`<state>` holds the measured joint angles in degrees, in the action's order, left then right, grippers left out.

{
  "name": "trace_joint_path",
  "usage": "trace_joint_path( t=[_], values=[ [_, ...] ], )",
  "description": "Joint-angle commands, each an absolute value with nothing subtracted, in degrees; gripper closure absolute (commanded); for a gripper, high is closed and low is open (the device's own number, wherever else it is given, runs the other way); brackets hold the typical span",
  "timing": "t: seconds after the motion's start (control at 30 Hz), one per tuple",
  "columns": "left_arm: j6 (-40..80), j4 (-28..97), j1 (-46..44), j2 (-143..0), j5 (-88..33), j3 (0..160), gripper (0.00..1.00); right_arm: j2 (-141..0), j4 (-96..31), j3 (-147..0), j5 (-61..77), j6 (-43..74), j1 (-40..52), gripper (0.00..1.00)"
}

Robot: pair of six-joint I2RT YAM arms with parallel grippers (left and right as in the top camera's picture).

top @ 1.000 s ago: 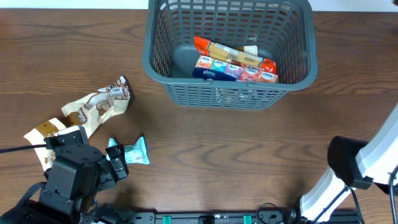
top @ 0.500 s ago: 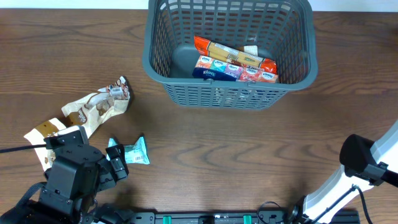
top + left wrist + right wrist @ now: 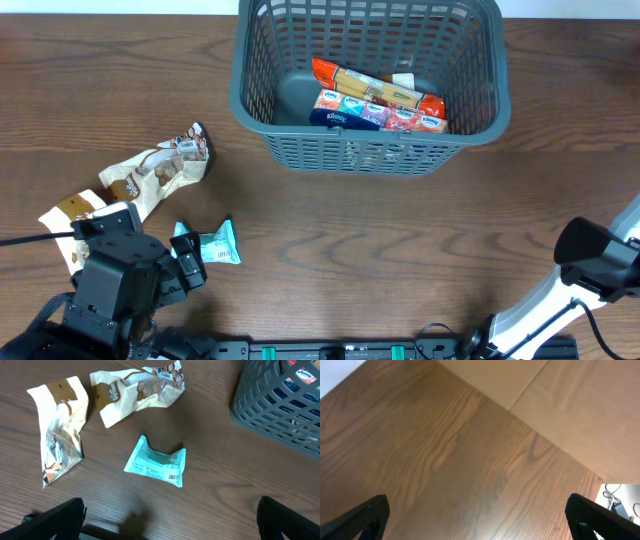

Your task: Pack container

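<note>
We note the right arm (image 3: pixel 590 262) withdrawing to the desk's (image 3: pixel 400 240) near-right edge, right pincer (image 3: pixel 480 520) spread and empty. Left pincer (image 3: pixel 170 520), spread, hovers near the teal pack (image 3: pixel 156 461). The container (image 3: pixel 370 155), far-centre, is partly packed

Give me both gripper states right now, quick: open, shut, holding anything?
Left gripper: open, holding nothing.
Right gripper: open, holding nothing.
</note>
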<state>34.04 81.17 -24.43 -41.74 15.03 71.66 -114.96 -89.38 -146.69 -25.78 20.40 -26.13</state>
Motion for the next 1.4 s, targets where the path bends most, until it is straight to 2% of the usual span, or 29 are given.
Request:
trace_joint_path(
  t=[0.0,0.6,1.3,1.33,1.37],
  values=[
    [33.08,81.43,-24.08,-41.85,15.75,72.03,0.01,-115.52,-88.49,-145.40,-23.44,21.19,-26.20,0.01],
    [33.12,79.15,-24.05,-41.85,15.73,72.03,0.01,-115.52,-88.51,-145.21,-23.49,21.19,-26.22,0.01],
    [30.04,67.96,-24.05,-41.85,21.50,72.03,0.01,-115.52,-88.51,-145.21,-23.49,21.19,-26.22,0.01],
    [30.06,67.92,-24.05,-41.85,23.35,72.01,0.05,-115.52,-88.51,-145.21,-23.49,21.19,-26.22,0.01],
    [30.04,67.70,-24.05,-41.85,24.95,72.03,0.16,-115.52,-88.51,-145.21,-23.49,21.19,-26.22,0.01]
  ],
)
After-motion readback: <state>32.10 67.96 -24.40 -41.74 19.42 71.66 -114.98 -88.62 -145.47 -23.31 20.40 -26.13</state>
